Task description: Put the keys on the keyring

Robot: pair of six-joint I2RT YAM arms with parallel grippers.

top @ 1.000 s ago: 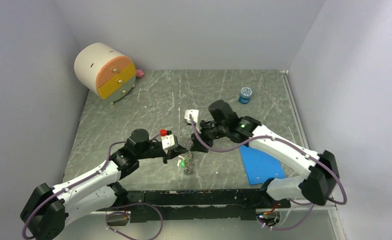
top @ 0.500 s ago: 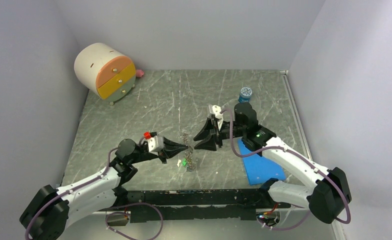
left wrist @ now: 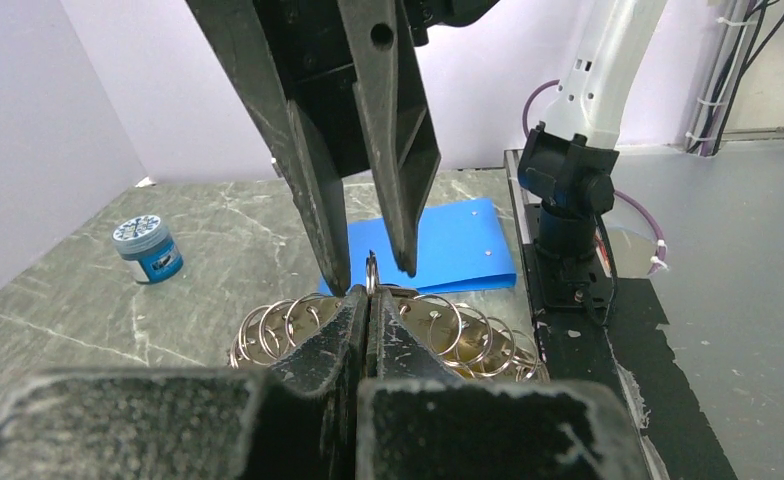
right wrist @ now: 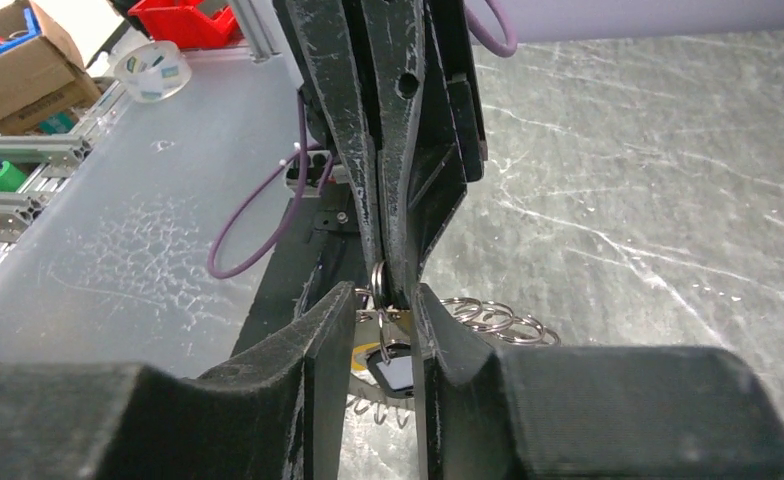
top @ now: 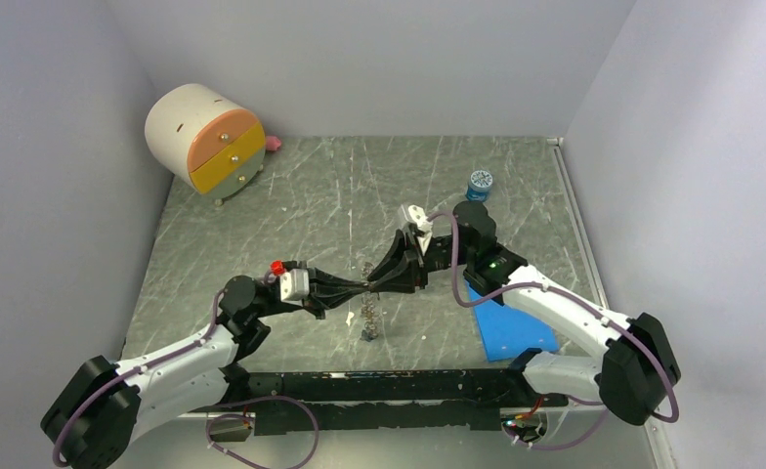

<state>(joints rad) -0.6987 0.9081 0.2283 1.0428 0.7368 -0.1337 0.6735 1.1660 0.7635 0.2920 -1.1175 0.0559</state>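
Both arms reach toward each other well above the table, tips meeting. Left gripper (left wrist: 369, 300) clenched on keyring (left wrist: 438, 325); right gripper (right wrist: 383, 300) jaws parted, straddling left's tips.

Dangling keyring (top: 368, 313) crowding space beneath jaws

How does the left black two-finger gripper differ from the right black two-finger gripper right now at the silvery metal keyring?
The left gripper is shut, pinching a small loop of the silvery metal keyring; the right gripper is open, clamping nothing. The left gripper reaches in from the left; the right gripper points in from the opposite side, straddling its tips. Both are black and meet tip to tip.
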